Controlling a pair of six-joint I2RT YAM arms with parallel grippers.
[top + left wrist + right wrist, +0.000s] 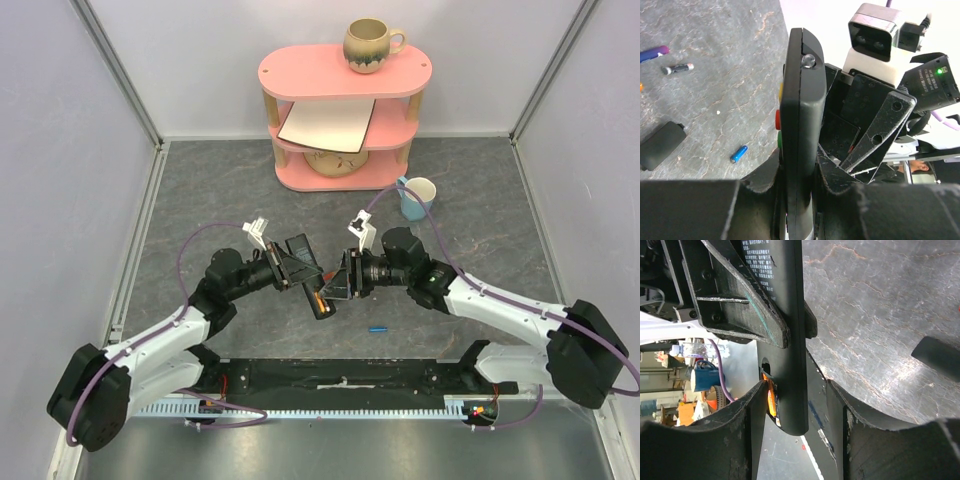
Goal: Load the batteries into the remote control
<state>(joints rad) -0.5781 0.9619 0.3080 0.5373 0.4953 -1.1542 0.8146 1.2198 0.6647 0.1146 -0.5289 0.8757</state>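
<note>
My left gripper (pixel 800 167) (pixel 305 268) is shut on the remote control (pixel 801 100) (pixel 318 295) and holds the slim black body edge-on above the table. My right gripper (pixel 797 387) (pixel 338 280) stands open around the remote control's (pixel 785 330) lower end. Its left finger lies against an orange battery (pixel 771 395) sitting in the open compartment, and a gap separates its other finger from the remote. Loose batteries lie on the table: a blue one (pixel 738 154) (pixel 377 328), a dark one (pixel 677 68) and a purple one (pixel 654 52).
A black battery cover (pixel 660 145) lies flat on the table near the loose batteries. At the back stands a pink shelf (pixel 345 165) with a mug (pixel 370 45) on top. A blue-and-white cup (pixel 417 197) stands to its right. White walls enclose the table.
</note>
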